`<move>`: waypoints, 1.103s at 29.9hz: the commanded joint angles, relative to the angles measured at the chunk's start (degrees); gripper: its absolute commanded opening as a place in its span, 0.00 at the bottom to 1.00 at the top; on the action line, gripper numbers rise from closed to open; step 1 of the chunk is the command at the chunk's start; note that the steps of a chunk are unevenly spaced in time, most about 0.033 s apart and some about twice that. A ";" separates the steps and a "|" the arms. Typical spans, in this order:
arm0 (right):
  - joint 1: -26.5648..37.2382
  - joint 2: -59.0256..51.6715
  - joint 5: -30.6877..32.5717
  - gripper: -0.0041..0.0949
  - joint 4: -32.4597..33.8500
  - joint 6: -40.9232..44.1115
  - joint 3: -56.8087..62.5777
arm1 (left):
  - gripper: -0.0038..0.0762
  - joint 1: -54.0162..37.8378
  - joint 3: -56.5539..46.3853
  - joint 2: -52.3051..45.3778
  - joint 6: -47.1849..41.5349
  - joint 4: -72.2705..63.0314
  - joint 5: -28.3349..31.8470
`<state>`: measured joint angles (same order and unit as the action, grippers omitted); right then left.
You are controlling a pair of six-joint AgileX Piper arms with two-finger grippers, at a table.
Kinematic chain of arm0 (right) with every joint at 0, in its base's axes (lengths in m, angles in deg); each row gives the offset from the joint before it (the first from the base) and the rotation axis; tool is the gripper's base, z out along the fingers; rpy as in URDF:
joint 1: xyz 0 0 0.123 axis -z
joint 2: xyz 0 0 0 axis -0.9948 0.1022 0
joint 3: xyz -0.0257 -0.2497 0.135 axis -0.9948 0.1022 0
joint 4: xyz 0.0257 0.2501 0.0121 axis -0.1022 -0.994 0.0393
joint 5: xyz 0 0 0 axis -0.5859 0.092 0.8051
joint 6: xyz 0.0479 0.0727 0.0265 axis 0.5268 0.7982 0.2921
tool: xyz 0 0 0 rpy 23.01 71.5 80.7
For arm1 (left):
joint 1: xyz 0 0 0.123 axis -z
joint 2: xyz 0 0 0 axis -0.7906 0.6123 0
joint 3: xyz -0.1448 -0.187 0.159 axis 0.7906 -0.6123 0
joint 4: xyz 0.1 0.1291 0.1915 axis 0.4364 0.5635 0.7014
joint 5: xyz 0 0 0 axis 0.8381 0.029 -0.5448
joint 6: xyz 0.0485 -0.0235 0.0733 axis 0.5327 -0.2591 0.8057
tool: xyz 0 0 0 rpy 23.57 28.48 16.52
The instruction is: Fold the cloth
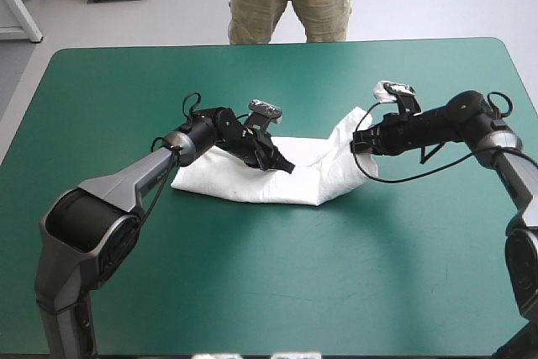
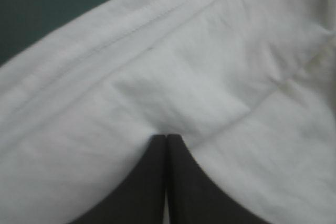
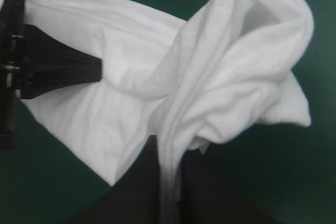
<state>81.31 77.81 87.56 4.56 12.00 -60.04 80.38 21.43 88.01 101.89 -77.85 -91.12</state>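
On the tabletop (image 1: 269, 292), atop mid T-shirt (image 1: 244, 181), left claw (image 1: 287, 167) rests pressed together; right claw (image 1: 358, 145) pinches its lifted end, cloth bunched just ahead.

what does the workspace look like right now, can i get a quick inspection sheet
surface: teal-green table, cover lying flat
job's things: white T-shirt, a partly folded band at the table's middle; its end on the right arm's side is raised off the cover
clutter: nothing seen
grippers: left gripper shut, tips resting on the T-shirt's middle; right gripper shut on the T-shirt, holding the raised end
cables: nothing seen beyond the robot's own
surroundings: a person standing at the table's far edge
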 commanded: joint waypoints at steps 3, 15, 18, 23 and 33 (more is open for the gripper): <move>-7.25 -2.65 0.53 0.02 -2.04 4.69 -9.79 | 0.04 -4.38 1.39 -15.16 -0.08 4.00 1.00; -27.30 10.58 0.95 0.03 11.79 21.32 -34.91 | 0.04 -19.41 1.49 -42.56 -10.57 26.79 -9.42; -31.16 16.01 2.52 0.03 18.21 26.47 -42.04 | 0.04 -20.35 1.49 -46.36 -10.57 27.66 -10.03; -35.99 25.28 7.19 0.03 25.60 32.40 -54.68 | 0.04 -20.35 1.49 -48.09 -10.57 28.01 -13.19; -43.39 35.73 9.81 0.29 25.28 30.31 -72.84 | 0.04 -20.35 1.38 -47.02 -10.68 28.01 -17.47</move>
<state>39.31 117.10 99.79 34.85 45.48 -128.17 60.10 21.19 42.08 92.03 -49.84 -111.44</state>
